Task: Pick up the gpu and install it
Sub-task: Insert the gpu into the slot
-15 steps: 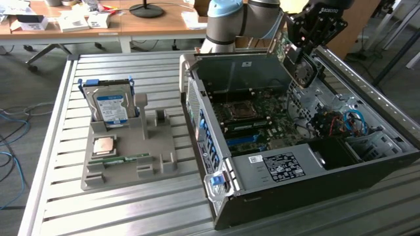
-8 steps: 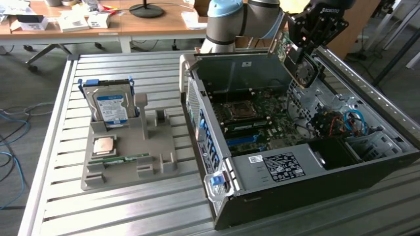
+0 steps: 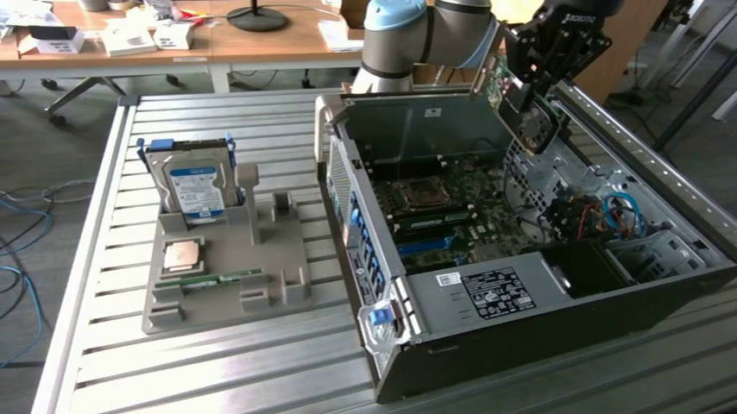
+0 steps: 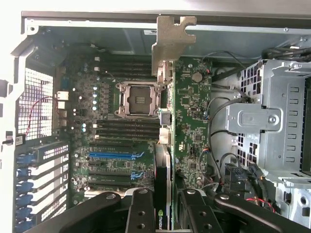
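Exterior view: the gripper (image 3: 527,86) is at the upper right of the frame, over the open computer case (image 3: 484,345).
Gpu: the gpu (image 3: 532,121) is clamped between the narrowed fingers and hangs on edge just under them, above the motherboard (image 3: 444,216).
Wrist view: the gpu (image 4: 163,145) runs edge-on out from between the black fingers (image 4: 140,211), with its silver bracket (image 4: 171,39) at the far end.
Arm: the arm (image 3: 398,34) enters at upper middle, with the wrist angled down toward the case.

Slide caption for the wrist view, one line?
Gripper holding the gpu edge-on over the motherboard inside the open computer case.
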`<state>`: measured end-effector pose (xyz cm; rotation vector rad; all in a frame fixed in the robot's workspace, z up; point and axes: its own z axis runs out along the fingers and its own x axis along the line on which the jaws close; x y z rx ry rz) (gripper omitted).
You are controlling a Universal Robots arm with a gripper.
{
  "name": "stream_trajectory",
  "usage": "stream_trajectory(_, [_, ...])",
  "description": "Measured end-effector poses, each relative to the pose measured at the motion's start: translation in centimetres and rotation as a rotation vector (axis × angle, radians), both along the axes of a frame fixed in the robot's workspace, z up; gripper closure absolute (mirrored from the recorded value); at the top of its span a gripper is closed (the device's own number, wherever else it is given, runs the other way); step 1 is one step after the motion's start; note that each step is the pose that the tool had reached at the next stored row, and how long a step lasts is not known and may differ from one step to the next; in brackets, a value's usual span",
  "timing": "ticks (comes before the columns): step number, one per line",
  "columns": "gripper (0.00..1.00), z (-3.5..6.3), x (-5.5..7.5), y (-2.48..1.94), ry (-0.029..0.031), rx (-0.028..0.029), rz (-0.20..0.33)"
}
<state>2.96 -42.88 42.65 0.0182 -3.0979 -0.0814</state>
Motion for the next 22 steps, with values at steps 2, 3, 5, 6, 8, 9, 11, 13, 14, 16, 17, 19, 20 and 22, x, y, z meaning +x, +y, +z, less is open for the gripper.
stream_trajectory(2, [0.74,0.00,0.00,0.00,0.0000,0.0000,0.001])
stream_trajectory(3, [0.74,0.00,0.00,0.00,0.0000,-0.0001,0.005])
stream_trajectory(5, [0.74,-0.01,0.00,0.00,0.0000,0.0000,0.022])
stream_trajectory(6, [0.74,-0.01,0.00,0.00,0.0000,0.0001,0.033])
stream_trajectory(8, [0.74,-0.02,0.00,0.00,0.0000,0.0000,0.062])
stream_trajectory(9, [0.74,-0.04,0.00,0.00,0.0000,0.0001,0.078])
stream_trajectory(11, [0.74,-0.05,0.00,0.00,0.0000,0.0000,0.115])
stream_trajectory(13, [0.74,-0.08,0.00,0.00,-0.0001,0.0000,0.151])
stream_trajectory(14, [0.74,-0.09,0.00,0.00,-0.0001,0.0000,0.168])
stream_trajectory(16, [0.74,-0.12,0.00,0.00,0.0000,0.0001,0.206])
stream_trajectory(17, [0.74,-0.13,0.00,0.00,0.0000,0.0000,0.224])
stream_trajectory(19, [0.74,-0.17,0.00,0.00,0.0000,-0.0001,0.260])
stream_trajectory(20, [0.74,-0.18,0.00,0.00,0.0000,0.0000,0.278])
stream_trajectory(22, [0.74,-0.22,0.00,0.00,0.0000,0.0000,0.314])
